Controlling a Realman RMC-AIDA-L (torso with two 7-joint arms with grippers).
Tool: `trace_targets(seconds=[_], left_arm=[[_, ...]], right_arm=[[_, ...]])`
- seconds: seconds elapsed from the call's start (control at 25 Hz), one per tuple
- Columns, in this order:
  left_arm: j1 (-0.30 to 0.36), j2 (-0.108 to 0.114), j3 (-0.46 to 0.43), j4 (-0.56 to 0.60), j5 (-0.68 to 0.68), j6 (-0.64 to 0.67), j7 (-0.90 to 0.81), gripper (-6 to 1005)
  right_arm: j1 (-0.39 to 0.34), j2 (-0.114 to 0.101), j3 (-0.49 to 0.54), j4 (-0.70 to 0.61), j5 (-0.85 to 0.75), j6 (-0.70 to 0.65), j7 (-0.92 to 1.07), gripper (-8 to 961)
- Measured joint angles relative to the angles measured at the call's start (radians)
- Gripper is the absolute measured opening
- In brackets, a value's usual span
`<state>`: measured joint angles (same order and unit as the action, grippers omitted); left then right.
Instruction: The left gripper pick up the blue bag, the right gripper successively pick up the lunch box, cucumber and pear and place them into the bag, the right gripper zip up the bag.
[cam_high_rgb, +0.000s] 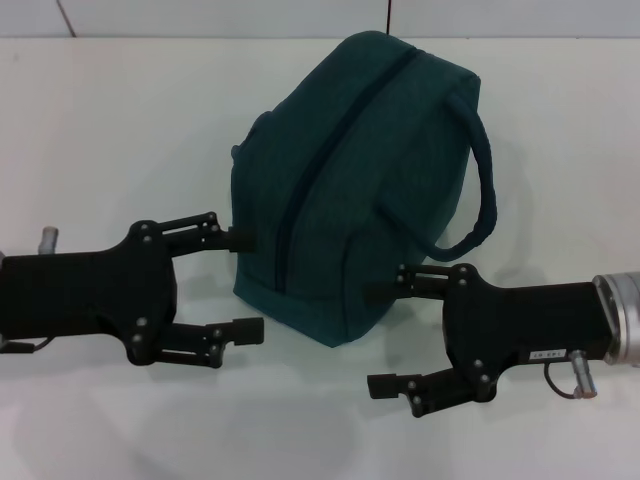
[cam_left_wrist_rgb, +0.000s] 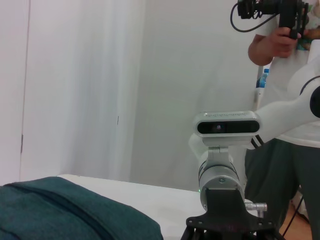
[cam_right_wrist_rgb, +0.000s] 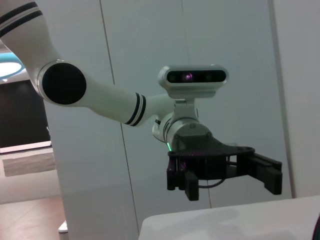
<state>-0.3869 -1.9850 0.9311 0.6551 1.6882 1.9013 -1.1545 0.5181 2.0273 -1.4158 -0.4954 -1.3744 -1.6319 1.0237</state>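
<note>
A: Where does everything sit?

B: The large dark teal-blue fabric bag (cam_high_rgb: 350, 180) stands on the white worktop (cam_high_rgb: 120, 120), a little toward twelve o'clock from the middle of the head view. The left gripper (cam_high_rgb: 243, 284) is at its eight o'clock, fingers apart, the upper one at the bag's near corner; I can't tell whether it touches. The right gripper (cam_high_rgb: 384, 339) is at the bag's five o'clock, fingers also spread and holding nothing, the upper one just at the bag's lower edge.

A: And the bag itself?

B: Plump and closed, as far as I can see: the long zipper seam (cam_high_rgb: 330, 150) runs unbroken from the one o'clock end down to the seven o'clock end. One looped handle (cam_high_rgb: 480, 180) arcs out at three o'clock. No lunch box, cucumber or pear shows in any view.

A: So what's the step?

B: By my reading the packing is done and the zip drawn, or else nothing has started; the full shape favours the first. If the left gripper must take hold, I'd aim it at firm fabric near the corner seam or a handle, closing squarely so the cloth doesn't slip, while the right gripper keeps clear
</note>
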Motion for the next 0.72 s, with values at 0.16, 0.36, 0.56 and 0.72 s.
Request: trace_targets(seconds=[0.16, 0.36, 0.56, 0.72], left_arm=[[-0.001, 0.0, 0.0, 0.0, 0.0, -0.001, 0.0, 880], [-0.002, 0.0, 0.0, -0.001, 0.0, -0.001, 0.0, 880], [-0.008, 0.0, 0.0, -0.01, -0.001, -0.001, -0.001, 880], [-0.014, 0.0, 0.0, -0.012, -0.002, -0.001, 0.0, 880]], right_arm=[[0.0, -0.001, 0.0, 0.001, 0.0, 0.003, -0.001, 888], [0.0, -0.001, 0.0, 0.002, 0.001, 0.005, -0.001, 888], [0.0, -0.001, 0.0, 0.002, 0.001, 0.008, 0.0, 888], [0.0, -0.001, 0.0, 0.003, 0.001, 0.017, -0.003, 888]])
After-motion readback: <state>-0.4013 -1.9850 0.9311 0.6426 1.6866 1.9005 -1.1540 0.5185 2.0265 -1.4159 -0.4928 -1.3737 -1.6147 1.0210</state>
